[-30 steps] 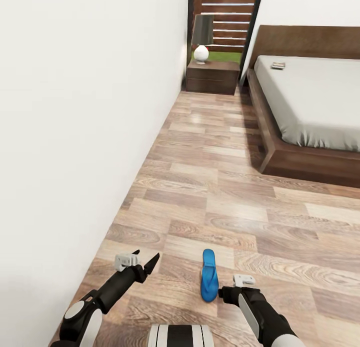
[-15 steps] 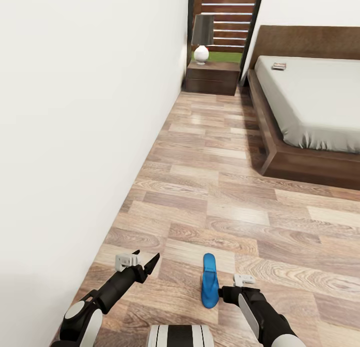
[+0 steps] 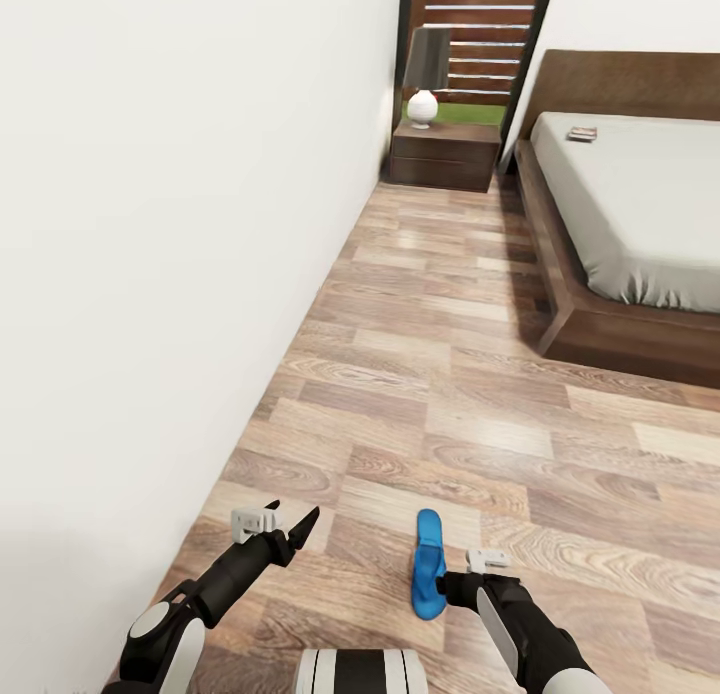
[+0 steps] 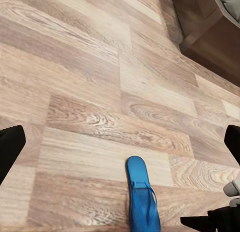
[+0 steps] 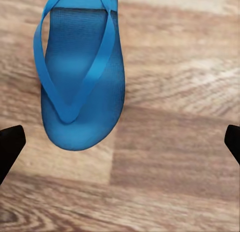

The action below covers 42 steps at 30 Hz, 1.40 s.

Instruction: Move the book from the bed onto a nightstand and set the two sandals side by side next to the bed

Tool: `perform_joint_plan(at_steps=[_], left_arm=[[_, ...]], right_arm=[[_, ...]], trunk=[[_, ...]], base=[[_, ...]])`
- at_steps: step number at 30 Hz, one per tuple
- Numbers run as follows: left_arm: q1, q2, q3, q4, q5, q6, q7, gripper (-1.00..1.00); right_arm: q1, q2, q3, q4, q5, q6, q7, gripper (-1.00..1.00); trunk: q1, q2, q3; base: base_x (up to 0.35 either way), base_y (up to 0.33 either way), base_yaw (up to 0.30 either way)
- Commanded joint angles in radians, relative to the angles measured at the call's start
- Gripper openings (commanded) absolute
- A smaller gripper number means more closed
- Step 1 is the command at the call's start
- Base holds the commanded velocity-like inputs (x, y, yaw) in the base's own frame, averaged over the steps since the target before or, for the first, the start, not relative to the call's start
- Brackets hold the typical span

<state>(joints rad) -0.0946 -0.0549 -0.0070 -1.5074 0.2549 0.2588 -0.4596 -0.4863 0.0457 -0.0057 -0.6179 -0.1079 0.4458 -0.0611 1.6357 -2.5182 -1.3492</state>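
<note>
While swinging slightly toward the wall, shifted the whole view rightward (camera motion, not the furniture's). Blue sandal [image 3: 429, 564] lying flat on the wood floor [image 3: 450, 374], just beside the right gripper [image 5: 120, 142], fingers spread wide and empty. Left gripper [image 4: 120, 147] likewise wide, holding nothing. Book [image 3: 582, 134] on the bed [image 3: 640, 204], near the nightstand [image 3: 445, 154]. Probably lining up to grab the sandal first.

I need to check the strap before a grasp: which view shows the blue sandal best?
The right wrist view: the sandal is close and sharp, with its toe strap plain, though one end is cut off. The left wrist view shows it smaller and partly cropped. The head view shows it whole but tiny on the floor.
</note>
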Motion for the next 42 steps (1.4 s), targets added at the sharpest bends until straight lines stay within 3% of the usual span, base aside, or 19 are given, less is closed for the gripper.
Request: perform_joint_plan(at_steps=[1, 19, 42], left_arm=[[0.000, 0.000, 0.001, -0.001, 0.010, 0.010, -0.002, 1.00], [0.000, 0.000, 0.000, -0.001, 0.010, 0.010, -0.002, 1.00], [0.000, -0.002, -0.002, 0.000, 0.010, 0.009, -0.002, 1.00]], right_arm=[[0.000, 0.000, 0.000, -0.002, -0.010, 0.004, -0.006, 1.00], [0.000, 0.000, 0.000, -0.002, -0.010, 0.004, -0.006, 1.00], [0.000, 0.000, 0.000, -0.001, -0.012, 0.004, -0.006, 1.00]], trunk=[[0.000, 0.000, -0.001], [0.000, 0.000, -0.001], [0.000, 0.000, -0.001]], base=[[0.000, 0.000, 0.055], [0.003, 0.000, 0.006], [0.109, 0.000, 0.000]])
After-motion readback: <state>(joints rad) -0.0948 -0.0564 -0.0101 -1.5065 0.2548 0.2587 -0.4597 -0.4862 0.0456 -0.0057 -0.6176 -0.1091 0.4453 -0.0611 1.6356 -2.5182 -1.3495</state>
